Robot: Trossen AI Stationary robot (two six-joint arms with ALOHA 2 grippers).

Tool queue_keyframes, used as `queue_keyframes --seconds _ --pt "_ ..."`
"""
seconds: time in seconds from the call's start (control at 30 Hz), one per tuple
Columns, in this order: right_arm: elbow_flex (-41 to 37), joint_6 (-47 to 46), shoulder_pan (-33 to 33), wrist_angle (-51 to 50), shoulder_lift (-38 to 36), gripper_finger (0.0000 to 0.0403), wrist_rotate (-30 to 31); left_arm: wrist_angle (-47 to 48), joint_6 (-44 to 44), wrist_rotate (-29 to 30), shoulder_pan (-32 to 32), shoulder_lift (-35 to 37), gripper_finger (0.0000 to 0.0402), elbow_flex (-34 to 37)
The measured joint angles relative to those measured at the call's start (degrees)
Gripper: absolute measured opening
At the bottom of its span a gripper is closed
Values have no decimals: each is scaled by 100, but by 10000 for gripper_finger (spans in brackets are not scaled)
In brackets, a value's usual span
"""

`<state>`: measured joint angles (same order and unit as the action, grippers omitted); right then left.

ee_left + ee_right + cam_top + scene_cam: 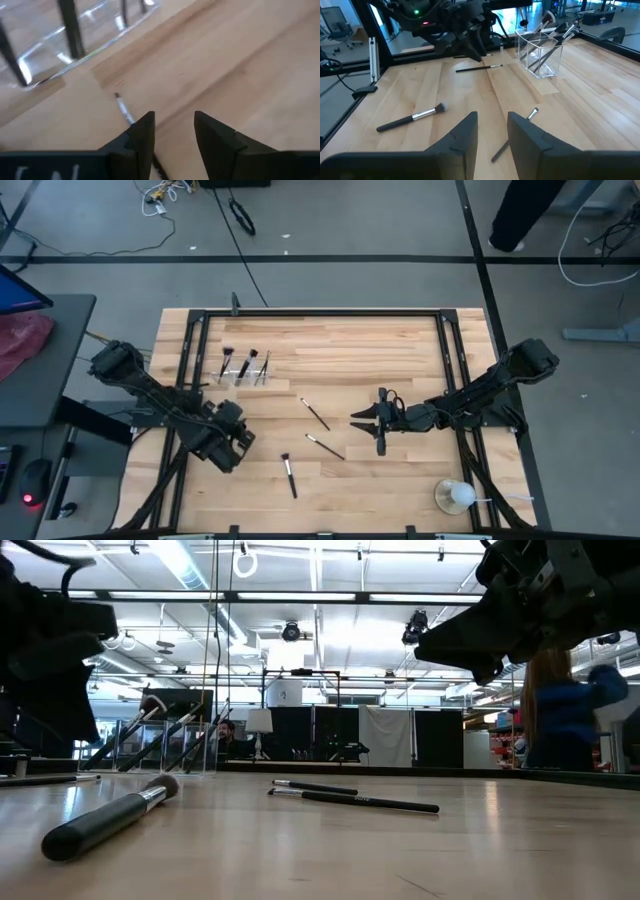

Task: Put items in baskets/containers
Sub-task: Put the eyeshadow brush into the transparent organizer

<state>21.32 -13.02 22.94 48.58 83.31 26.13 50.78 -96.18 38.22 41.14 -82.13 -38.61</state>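
Note:
A clear plastic holder (245, 370) stands at the table's far left with several brushes leaning in it, and also shows as the holder (539, 56). Three brushes lie loose mid-table: one (314, 413), one (325, 446) and a thicker one (289, 475). My left gripper (174, 119) is open and tipped down over a thin brush (123, 107), whose handle runs behind one finger. The holder's wall (75, 47) is just beyond it. My right gripper (492, 119) is open and nearly level at mid-right, with a brush (517, 132) lying beside its fingers.
A white round object on a dish (455, 497) sits at the near right corner. Black frame rails (300, 313) border the wooden top. The loose brushes lie between the two grippers, and bare wood lies along the far side. A person stands beyond the table (565, 710).

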Motion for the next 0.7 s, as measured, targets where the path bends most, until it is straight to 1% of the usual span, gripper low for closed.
queue_keyframes --seconds 0.1,0.17,0.27,0.37,0.5,0.7 --pt "0 0 0 -33 0 107 0 313 -365 -381 -103 0 174 2" --pt "0 0 0 -85 0 107 -1 539 -788 -436 -72 0 201 9" --pt "0 0 0 -179 0 107 0 622 -1473 -449 44 0 245 152" --pt "0 0 0 -222 0 107 -1 482 -2082 -480 237 0 269 391" --pt "0 -2 0 -235 0 107 -2 139 -2479 -367 462 -136 268 609" --pt "0 -2 0 -234 0 107 0 -301 -2432 -255 525 -864 234 624"
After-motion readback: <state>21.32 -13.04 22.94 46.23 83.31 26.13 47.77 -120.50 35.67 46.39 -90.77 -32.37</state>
